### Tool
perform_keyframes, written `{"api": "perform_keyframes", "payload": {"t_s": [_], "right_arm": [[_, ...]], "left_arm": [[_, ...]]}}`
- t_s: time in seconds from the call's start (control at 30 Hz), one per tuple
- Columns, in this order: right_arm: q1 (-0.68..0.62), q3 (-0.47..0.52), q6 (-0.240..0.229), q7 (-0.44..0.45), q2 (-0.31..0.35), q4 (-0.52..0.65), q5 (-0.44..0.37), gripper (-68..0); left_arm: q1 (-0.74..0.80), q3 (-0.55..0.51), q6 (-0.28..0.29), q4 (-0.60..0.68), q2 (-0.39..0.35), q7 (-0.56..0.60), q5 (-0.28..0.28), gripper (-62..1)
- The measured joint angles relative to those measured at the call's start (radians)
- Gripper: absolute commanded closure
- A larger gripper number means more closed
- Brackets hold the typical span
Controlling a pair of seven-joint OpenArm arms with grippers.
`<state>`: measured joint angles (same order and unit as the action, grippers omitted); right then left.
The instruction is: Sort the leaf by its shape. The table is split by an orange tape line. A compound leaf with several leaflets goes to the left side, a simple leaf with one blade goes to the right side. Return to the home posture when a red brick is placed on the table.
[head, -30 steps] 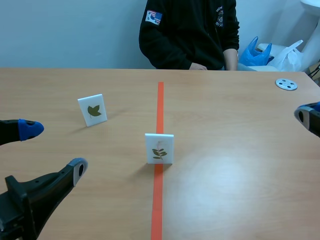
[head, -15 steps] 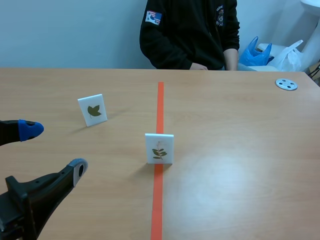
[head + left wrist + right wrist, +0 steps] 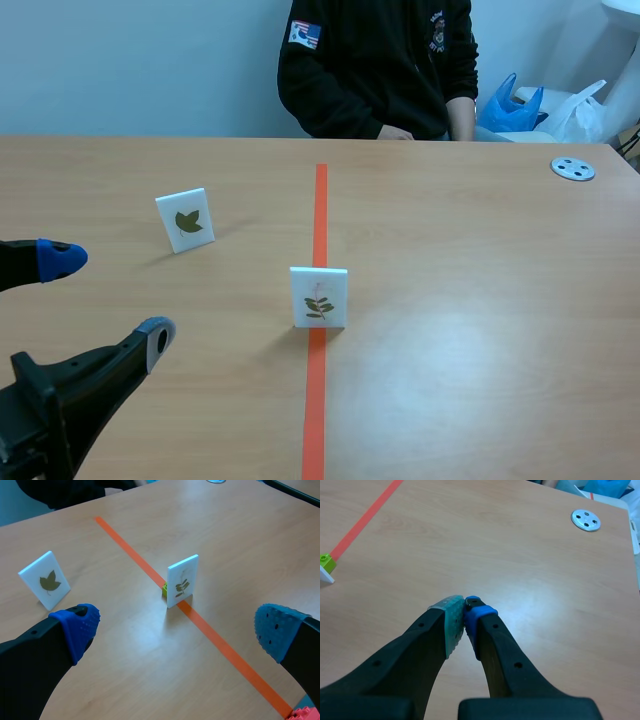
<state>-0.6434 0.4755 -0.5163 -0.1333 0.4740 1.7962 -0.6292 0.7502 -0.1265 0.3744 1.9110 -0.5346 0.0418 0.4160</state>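
While on the tape (image 3: 227,652), leaf card (image 3: 182,580) ahead of left gripper (image 3: 177,625).

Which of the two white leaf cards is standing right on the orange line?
The card with the sprig of several leaflets; it straddles the orange line. The single-blade leaf card stands apart, left of the line.

Overview, wrist close-ups; central card (image 3: 318,297) shared
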Motion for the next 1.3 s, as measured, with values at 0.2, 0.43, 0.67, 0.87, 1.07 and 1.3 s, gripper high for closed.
{"api": "perform_keyframes", "payload": {"t_s": [0.2, 0.43, 0.67, 0.87, 1.07, 1.3], "right_arm": [[0.0, 0.0, 0.0, 0.0, 0.0, -0.025, 0.0, -1.5], [0.082, -0.085, 0.0, 0.0, 0.0, -0.137, 0.0, -26.6], [0.218, -0.232, 0.0, 0.04, 0.0, -0.262, 0.002, -63.6], [0.302, -0.369, 0.009, 0.114, 0.0, -0.346, 0.051, -67.9], [0.383, -0.511, 0.027, 0.206, 0.0, -0.461, 0.204, -67.9], [0.517, -0.676, 0.026, 0.279, 0.001, -0.497, 0.327, -67.9]], "left_arm": [[0.0, 0.0, 0.0, 0.0, 0.0, 0.0, 0.0, -62.3], [0.0, 0.0, 0.0, 0.0, 0.0, 0.0, 0.0, -62.3], [0.0, 0.0, 0.0, 0.0, 0.0, 0.0, 0.0, -62.3], [0.0, 0.0, 0.0, 0.0, 0.0, 0.0, 0.0, -62.3], [0.0, 0.0, 0.0, 0.0, 0.0, 0.0, 0.0, -62.3], [0.0, 0.0, 0.0, 0.0, 0.0, 0.0, 0.0, -62.3]]}}
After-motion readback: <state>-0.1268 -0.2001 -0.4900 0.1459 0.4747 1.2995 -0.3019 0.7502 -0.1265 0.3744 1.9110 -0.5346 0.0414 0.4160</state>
